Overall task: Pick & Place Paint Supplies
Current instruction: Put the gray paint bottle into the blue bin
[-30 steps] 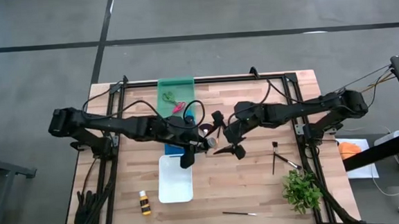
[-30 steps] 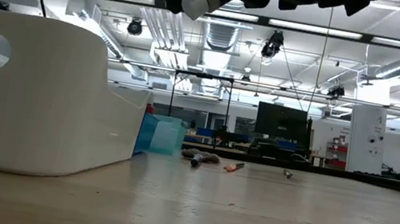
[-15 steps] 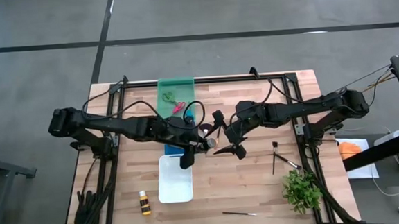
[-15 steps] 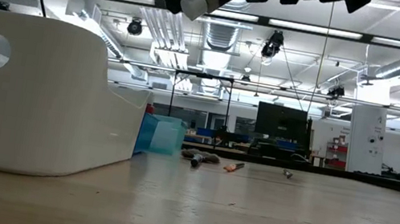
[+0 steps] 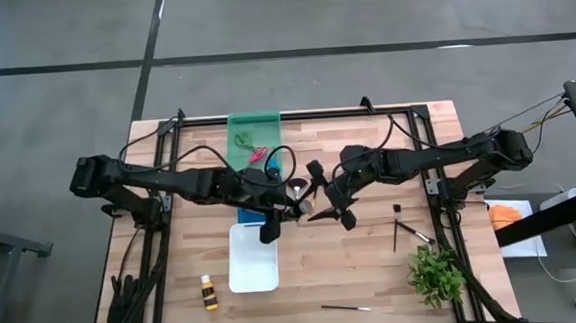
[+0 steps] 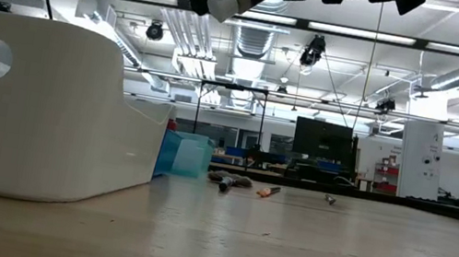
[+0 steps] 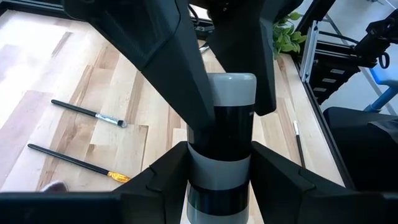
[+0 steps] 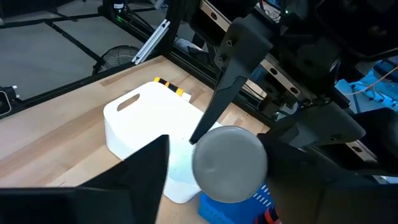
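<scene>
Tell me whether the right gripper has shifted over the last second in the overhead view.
Yes, slightly: the right gripper has edged toward the paint bottle in the left gripper, judged against the white tray.

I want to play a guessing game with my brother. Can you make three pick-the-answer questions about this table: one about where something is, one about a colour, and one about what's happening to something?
1. Where is the small yellow-banded bottle?
A) beside the white tray
B) inside the blue tray
C) under the plant

2. What colour is the tray with scissors in it?
A) red
B) green
C) black

3. The white-capped bottle between the left fingers is:
A) lying flat on the wood
B) standing in a tray
C) held up in the air

Answers:
1 A: the high view shows it just off that tray's side.
2 B: the high view shows the tray is green.
3 C: the low view shows it far above the tabletop.
</scene>
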